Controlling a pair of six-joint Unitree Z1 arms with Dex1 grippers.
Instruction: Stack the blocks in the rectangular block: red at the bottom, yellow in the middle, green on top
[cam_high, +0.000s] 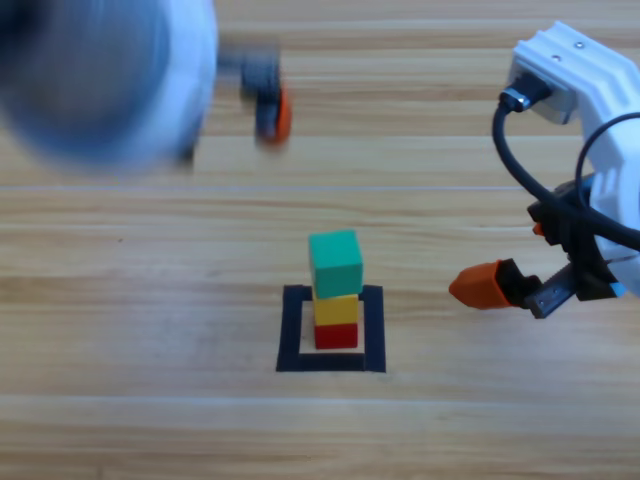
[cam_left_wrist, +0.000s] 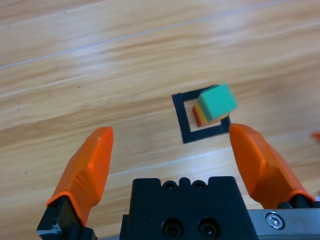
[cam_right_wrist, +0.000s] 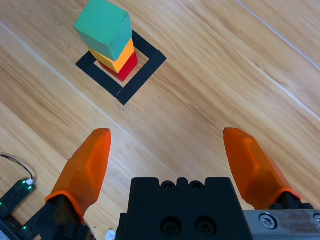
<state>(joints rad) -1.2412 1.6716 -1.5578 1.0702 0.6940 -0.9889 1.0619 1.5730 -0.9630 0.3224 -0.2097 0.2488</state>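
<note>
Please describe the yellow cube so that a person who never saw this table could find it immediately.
On the wooden table, look near the middle for the square outline of black tape. Inside it stands a tower of three small cubes. The yellow cube is the middle one, resting on the red cube and carrying the teal-green cube; it is the only cube with neighbours both below and above.

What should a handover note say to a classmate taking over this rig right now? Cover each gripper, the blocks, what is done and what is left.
Left gripper: open, empty, up at the table's far left, away from the stack.
Right gripper: open, empty, to the right of the stack.
Blocks: red at the bottom, yellow on it, green on top, inside the tape square.
Done: stack built in order, nothing gripped.
Left: no stacking; just park the arms.
</note>
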